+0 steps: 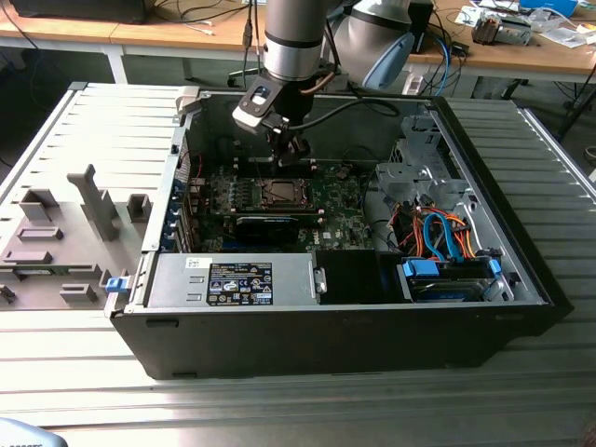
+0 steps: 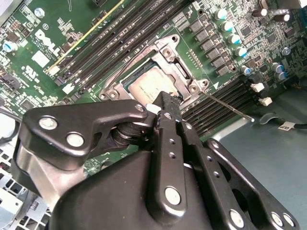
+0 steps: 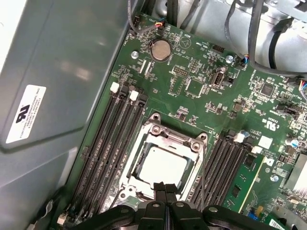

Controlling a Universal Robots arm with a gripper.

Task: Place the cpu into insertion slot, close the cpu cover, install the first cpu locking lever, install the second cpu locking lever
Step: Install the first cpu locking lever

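End effector point(image 3: 165, 186) at cpu cover point(image 3: 135, 160) edge

You are looking down on the green motherboard point(image 3: 201, 72), where the gripper point(image 3: 165, 187) hangs at the edge of the processor socket, its two black fingers point(image 3: 159, 191) pressed flat against each other. The cpu point(image 3: 160, 165) lies level in the socket, and you can see its silvery top through the window of the cpu cover point(image 3: 165, 140), which lies down around it. Banks of long black memory slots point(image 3: 108, 153) flank the socket on two sides. Farther across the board you have a round coin battery point(image 3: 160, 49), with cables point(image 3: 261, 28) looping beyond it. A grey metal wall point(image 3: 62, 57) carrying a white label point(image 3: 25, 114) stands beside one bank of slots.
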